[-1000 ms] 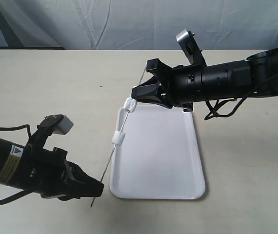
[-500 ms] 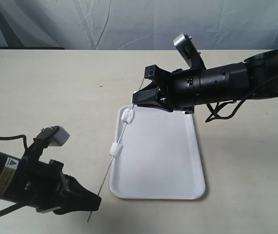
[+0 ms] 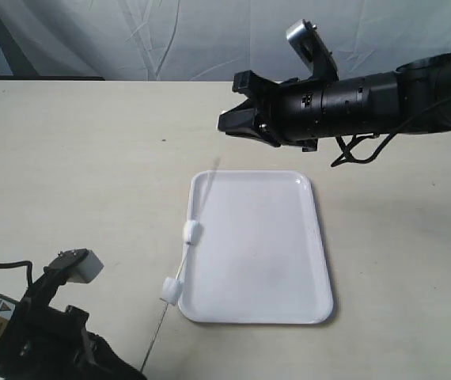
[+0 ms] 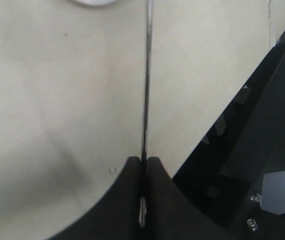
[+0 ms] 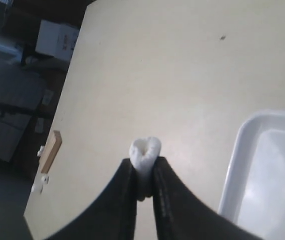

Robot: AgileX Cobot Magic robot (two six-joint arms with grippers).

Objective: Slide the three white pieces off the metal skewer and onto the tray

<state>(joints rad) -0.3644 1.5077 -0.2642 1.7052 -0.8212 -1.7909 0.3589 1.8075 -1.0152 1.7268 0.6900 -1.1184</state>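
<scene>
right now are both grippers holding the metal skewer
No, only the left gripper clamps the metal skewer; the right gripper pinches a white piece.

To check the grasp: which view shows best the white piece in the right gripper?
Right wrist view: the white piece is pinched in the right gripper. Exterior view hides it; left wrist view lacks it.

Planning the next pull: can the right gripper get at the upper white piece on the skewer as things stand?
Probably not yet. The right gripper is shut on another white piece, so it is occupied; nothing stands between it and the upper piece.
</scene>
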